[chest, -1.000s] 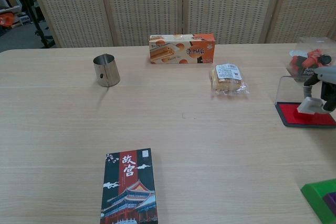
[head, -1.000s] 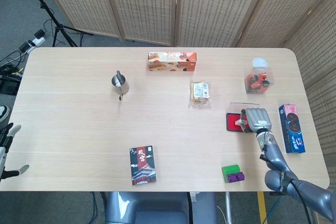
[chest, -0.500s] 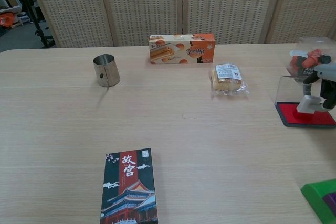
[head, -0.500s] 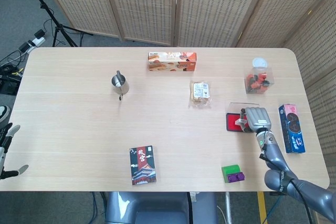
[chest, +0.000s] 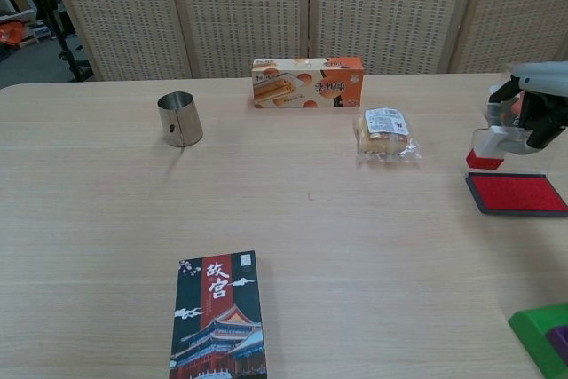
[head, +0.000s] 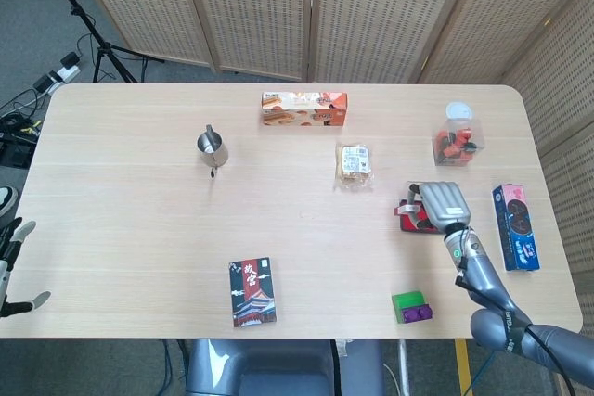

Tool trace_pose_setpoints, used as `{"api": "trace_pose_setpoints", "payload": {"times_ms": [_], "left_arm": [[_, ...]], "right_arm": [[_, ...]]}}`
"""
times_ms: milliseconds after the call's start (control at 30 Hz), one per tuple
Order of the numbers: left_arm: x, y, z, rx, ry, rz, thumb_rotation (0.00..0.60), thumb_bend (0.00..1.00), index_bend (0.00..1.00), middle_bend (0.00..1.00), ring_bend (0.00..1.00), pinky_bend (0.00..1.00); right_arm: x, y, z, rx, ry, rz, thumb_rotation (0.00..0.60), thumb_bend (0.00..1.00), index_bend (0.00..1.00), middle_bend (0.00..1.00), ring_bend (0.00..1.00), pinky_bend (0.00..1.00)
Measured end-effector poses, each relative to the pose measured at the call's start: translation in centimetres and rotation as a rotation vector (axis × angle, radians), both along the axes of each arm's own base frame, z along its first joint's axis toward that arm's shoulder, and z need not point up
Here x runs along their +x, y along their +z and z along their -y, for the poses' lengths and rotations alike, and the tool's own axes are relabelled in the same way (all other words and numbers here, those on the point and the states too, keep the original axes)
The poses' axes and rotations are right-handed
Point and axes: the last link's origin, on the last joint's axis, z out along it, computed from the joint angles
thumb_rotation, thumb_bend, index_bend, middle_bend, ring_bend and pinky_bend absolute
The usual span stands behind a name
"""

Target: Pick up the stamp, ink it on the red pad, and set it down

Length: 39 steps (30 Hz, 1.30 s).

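Working outward from my own side, I am seeing the green block with its purple inset sitting at the near right edge of the light wooden table, and the dark rectangular booklet with the red palace picture lying near the front edge toward the left; neither is mattering for this step. At the far left edge of the head view my left hand is idling off the table with fingers apart and nothing in them. Further in, the flat red ink pad in its dark tray is lying uncovered on the right, and my right hand is hovering just beyond and above it, fingers curled around the small stamp with the red-inked base. The stamp is hanging clear of the pad, its face showing red, so I am judging the inking as done and the setting-down as the step in hand. Next I am needing to carry it to bare wood beside the pad, lower it upright and loosen the fingers without smearing. Beyond that, the wrapped pastry packet, the small steel cup and the orange biscuit box are sitting well apart from my path.
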Motion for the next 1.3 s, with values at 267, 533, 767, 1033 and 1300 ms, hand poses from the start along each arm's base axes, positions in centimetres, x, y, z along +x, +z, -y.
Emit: {"api": "trace_pose_setpoints", "payload": {"times_ms": [267, 533, 767, 1033, 1300], "left_arm": [[-0.1, 0.1, 0.0, 0.0, 0.001, 0.005, 0.6, 0.12, 0.0, 0.0, 0.0, 0.0], [-0.1, 0.0, -0.1, -0.005, 0.005, 0.002, 0.6, 0.12, 0.0, 0.0, 0.0, 0.0], [-0.2, -0.1, -0.2, -0.006, 0.008, 0.0, 0.6, 0.12, 0.0, 0.0, 0.0, 0.0], [-0.1, -0.1, -0.1, -0.01, 0.006, 0.0, 0.6, 0.12, 0.0, 0.0, 0.0, 0.0], [-0.1, -0.2, -0.1, -0.012, 0.006, -0.001, 0.6, 0.12, 0.0, 0.0, 0.0, 0.0]], "right_arm": [[0.7, -1.9, -1.5, 0.064, 0.019, -0.018, 0.6, 0.52, 0.54, 1.0, 1.0, 1.0], [0.1, -5.0, -2.6, 0.121, 0.019, -0.019, 0.6, 0.52, 0.54, 1.0, 1.0, 1.0], [-0.3, -6.1, -3.0, 0.141, 0.031, -0.043, 0.6, 0.52, 0.54, 1.0, 1.0, 1.0], [-0.8, -5.9, -3.0, 0.136, 0.025, -0.056, 0.6, 0.52, 0.54, 1.0, 1.0, 1.0], [-1.0, -5.9, -3.1, 0.143, 0.018, -0.05, 0.6, 0.4, 0.54, 1.0, 1.0, 1.0]]}}
